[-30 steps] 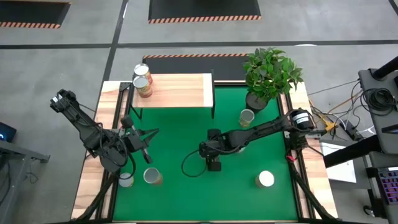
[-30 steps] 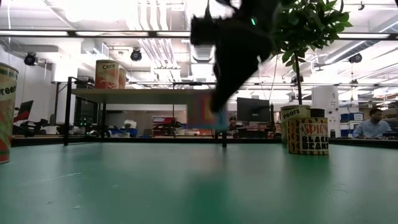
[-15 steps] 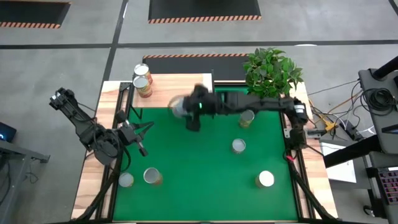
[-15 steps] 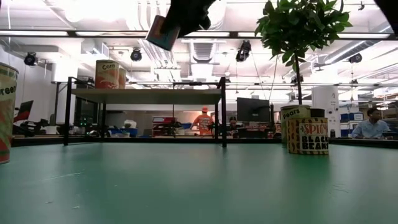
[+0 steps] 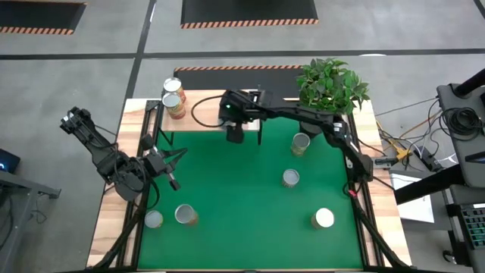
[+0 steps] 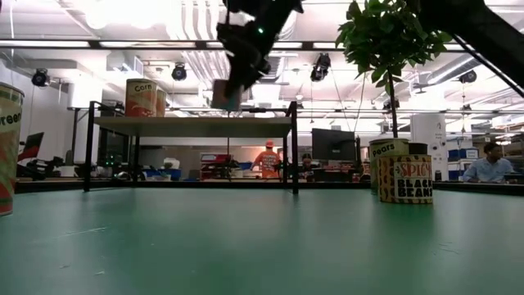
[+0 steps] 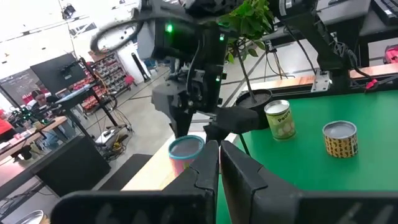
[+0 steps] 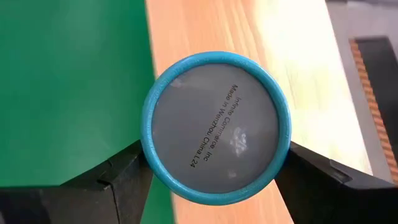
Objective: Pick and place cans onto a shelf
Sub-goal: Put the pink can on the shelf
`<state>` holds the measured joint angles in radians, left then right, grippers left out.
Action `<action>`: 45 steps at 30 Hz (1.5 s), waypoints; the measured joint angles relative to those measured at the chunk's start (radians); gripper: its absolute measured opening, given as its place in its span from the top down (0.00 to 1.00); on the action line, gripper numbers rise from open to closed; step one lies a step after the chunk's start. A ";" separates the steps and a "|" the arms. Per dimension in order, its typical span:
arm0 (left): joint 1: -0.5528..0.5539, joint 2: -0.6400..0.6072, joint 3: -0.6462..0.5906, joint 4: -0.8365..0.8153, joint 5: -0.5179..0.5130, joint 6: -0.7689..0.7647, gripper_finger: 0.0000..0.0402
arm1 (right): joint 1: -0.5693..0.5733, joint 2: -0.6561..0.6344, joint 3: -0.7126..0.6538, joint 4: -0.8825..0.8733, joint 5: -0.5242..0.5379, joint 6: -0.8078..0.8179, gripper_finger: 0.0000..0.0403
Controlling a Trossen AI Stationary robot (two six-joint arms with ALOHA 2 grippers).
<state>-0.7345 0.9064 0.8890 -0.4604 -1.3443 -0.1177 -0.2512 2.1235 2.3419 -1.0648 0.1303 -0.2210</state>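
Blue-rimmed can (image 8: 216, 128) between fingers (image 8: 118, 177), above shelf (image 8: 292, 74)

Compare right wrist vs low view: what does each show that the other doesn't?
Right wrist only: the blue-rimmed can end-on, its grey round face printed "Made in Wenzhou China", pinched between the right pincer's fingers, over the shelf's near edge with the green mat beside.

Low view only: the shelf side-on with the Corn can on it, the Pears can, the Spicy Black Beans can, and the plant.

Both: the held can just above the shelf top.
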 joint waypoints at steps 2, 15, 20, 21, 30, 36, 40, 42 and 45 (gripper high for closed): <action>0.000 0.001 0.000 0.000 0.000 0.000 1.00 | -0.016 -0.007 -0.005 -0.060 -0.008 0.020 0.30; 0.000 0.002 -0.001 0.000 0.000 0.000 1.00 | -0.048 -0.012 -0.006 -0.157 -0.011 0.056 0.27; 0.000 0.002 -0.001 0.000 0.000 0.000 1.00 | -0.049 -0.008 -0.006 -0.157 -0.009 0.054 0.21; 0.000 0.002 -0.001 0.000 0.001 0.000 1.00 | -0.050 -0.008 -0.006 -0.157 -0.008 0.054 0.20; 0.000 0.003 -0.001 0.000 0.001 0.000 1.00 | -0.050 -0.008 -0.006 -0.156 0.001 0.046 0.12; 0.000 0.003 -0.001 0.000 0.001 0.000 1.00 | -0.050 -0.021 0.013 -0.158 0.001 0.045 0.12; 0.000 0.003 -0.001 -0.001 0.001 0.000 1.00 | -0.050 -0.062 0.013 -0.170 0.001 0.073 0.11; 0.000 0.003 -0.001 -0.001 0.001 0.000 1.00 | -0.045 -0.088 0.013 -0.174 0.002 0.093 0.11; 0.000 0.003 -0.001 -0.001 0.001 0.000 1.00 | -0.020 -0.131 0.013 -0.198 0.004 0.124 0.12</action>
<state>-0.7344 0.9092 0.8879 -0.4611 -1.3432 -0.1177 -0.2708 1.9930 2.3550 -1.2628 0.1347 -0.0974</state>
